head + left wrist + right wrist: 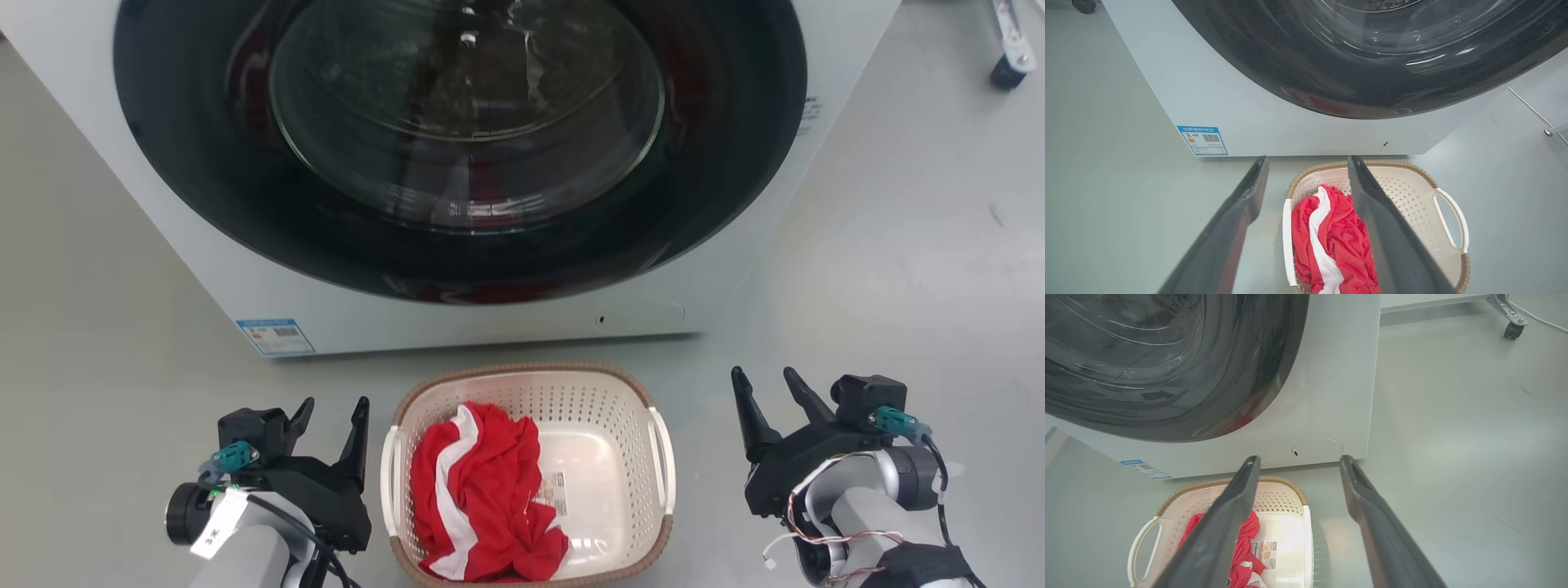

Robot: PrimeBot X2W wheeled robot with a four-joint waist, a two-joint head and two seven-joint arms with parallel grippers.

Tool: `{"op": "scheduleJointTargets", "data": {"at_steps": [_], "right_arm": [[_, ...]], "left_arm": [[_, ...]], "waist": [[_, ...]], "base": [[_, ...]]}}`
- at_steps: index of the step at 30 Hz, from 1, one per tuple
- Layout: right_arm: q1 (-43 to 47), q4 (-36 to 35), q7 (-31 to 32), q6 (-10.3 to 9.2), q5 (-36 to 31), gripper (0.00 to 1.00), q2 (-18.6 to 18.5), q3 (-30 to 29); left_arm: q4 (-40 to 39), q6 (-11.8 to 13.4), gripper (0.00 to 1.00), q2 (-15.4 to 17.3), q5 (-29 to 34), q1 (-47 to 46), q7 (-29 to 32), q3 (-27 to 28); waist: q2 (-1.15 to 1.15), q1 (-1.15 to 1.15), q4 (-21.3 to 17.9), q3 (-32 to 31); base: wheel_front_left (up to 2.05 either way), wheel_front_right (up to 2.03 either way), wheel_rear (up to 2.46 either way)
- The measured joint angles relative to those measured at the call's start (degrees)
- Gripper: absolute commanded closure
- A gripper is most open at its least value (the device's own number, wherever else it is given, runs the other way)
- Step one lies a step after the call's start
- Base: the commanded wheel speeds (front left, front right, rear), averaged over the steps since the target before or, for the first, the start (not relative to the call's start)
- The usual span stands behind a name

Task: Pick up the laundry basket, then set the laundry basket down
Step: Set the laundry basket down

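You are at the approach step: the laundry basket (596, 408) sits on the floor (122, 367), not yet held, directly at 6 o'clock from the washing machine (490, 322). A red-and-white cloth (482, 490) lies heaped in its left half.

Your left gripper (335, 404) hangs at 9 o'clock from the basket, just beside the left handle (389, 482), fingers spread wide with nothing between them. Your right gripper (764, 376) sits at 3 o'clock, also spread and empty, but well apart from the right handle (661, 469).

I judge the next move to be closing that right-side gap first, then getting one finger of each gripper through its handle slot before you pinch. Lift both sides together, or the basket may tip and shed the cloth.

For room, watch 12 o'clock: the machine's front panel stands near the basket's far rim, with a narrow strip of floor between. The floor lies open at 3 and 9 o'clock. A caster (1008, 73) stands far off at 2 o'clock, out of your way.
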Motion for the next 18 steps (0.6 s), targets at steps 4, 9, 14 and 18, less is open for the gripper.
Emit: {"op": "scheduleJointTargets", "data": {"at_steps": [4,9,14,18], "right_arm": [[2.52,-4.32,0.01,-1.04,-1.14,0.00,-1.18,-0.98],[5.86,-10.16,0.01,-2.85,-3.18,0.00,-2.16,-2.03],[9.40,-16.52,0.00,-4.63,-4.81,0.00,-3.16,-2.99],[13.12,-21.39,0.00,-5.56,-6.72,0.00,-4.17,-3.78]], "left_arm": [[-5.19,1.48,0.00,1.23,1.71,2.52,0.00,0.64],[-12.63,3.55,0.00,2.56,4.39,6.82,0.00,1.45],[-20.60,5.35,0.00,3.88,6.23,11.65,0.00,2.15],[-26.64,6.66,0.00,4.32,8.49,15.05,0.00,2.30]], "waist": [[0.00,0.00,0.11,-2.96],[0.00,0.00,0.23,-6.15],[0.00,0.00,0.24,-8.56],[0.00,0.00,0.22,-9.93]], "base": [[0.00,0.00,0.00],[0.00,0.00,0.00],[0.00,0.00,0.00],[0.00,0.00,0.00]]}}
